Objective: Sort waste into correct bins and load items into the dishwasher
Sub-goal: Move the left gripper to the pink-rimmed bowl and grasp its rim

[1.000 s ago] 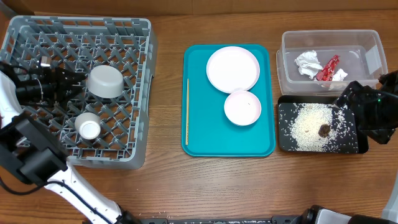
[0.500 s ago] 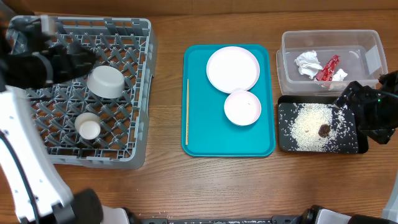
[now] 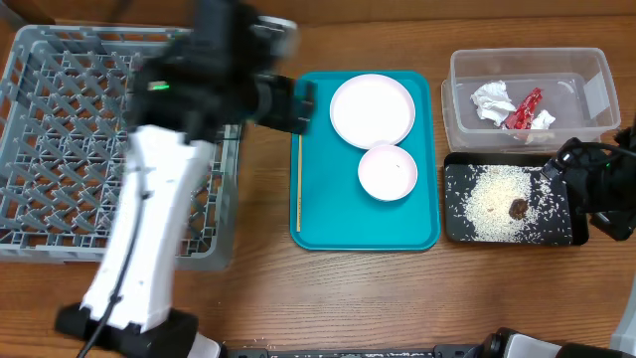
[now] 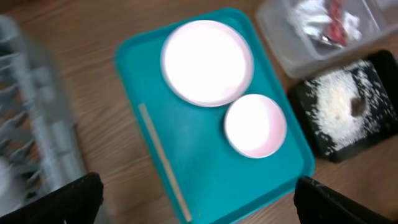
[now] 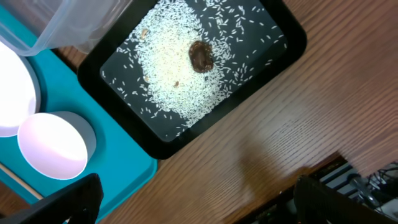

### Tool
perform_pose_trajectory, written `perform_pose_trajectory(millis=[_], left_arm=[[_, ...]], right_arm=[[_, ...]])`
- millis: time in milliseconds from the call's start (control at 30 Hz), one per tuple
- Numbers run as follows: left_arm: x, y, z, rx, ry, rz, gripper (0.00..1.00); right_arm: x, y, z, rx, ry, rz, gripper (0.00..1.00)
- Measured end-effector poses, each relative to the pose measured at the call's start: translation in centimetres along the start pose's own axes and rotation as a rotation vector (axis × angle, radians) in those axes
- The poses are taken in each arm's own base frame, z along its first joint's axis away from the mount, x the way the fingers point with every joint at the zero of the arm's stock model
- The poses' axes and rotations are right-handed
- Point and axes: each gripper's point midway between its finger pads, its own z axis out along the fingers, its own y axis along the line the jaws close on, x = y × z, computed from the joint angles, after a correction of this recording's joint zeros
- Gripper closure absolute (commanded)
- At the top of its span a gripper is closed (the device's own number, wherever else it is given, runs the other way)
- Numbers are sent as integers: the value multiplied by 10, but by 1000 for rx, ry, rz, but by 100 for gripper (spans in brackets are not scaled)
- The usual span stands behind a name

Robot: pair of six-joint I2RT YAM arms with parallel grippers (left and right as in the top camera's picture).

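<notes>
Waste looks sorted: red wrapper (image 3: 528,107) and paper scraps (image 3: 492,101) in the clear tub (image 3: 467,65) at 2 o'clock, rice (image 3: 492,199) and brown lump (image 3: 518,208) on the black tray (image 3: 452,234) at 3. Plate (image 3: 372,109), small bowl (image 3: 388,171) and stick (image 3: 299,179) lie on the teal tray (image 3: 318,234), not yet in the rack (image 3: 60,99) at 9. My left pincer (image 3: 301,105) and right pincer (image 3: 568,164) gape empty.

White plate (image 3: 372,109) and bowl (image 3: 388,171) on teal tray (image 3: 318,199)
</notes>
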Motion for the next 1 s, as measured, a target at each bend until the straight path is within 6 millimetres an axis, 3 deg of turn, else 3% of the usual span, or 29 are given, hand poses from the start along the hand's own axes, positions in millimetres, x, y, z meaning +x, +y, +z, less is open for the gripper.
perform_pose_trajectory(millis=[167, 500, 567, 667, 733, 800, 900, 1000], left_arm=[[9, -61, 63, 70, 93, 122, 0], [72, -128, 204, 102, 325, 283, 24], [86, -136, 223, 93, 355, 311, 32], [103, -140, 243, 65, 394, 347, 53], [114, -140, 254, 49, 422, 364, 78], [124, -139, 264, 34, 451, 370, 90], [135, -136, 272, 22, 483, 381, 87], [136, -135, 274, 15, 488, 383, 63]], right_arm=[[0, -1, 0, 7, -3, 9, 0], [-1, -1, 0, 6, -6, 9, 0], [-1, -1, 0, 6, -6, 11, 0], [-1, -1, 0, 6, -6, 11, 0], [-1, -1, 0, 6, -6, 11, 0], [-1, -1, 0, 5, -7, 11, 0], [-1, -1, 0, 6, -6, 12, 0], [-2, -1, 0, 5, -7, 11, 0]])
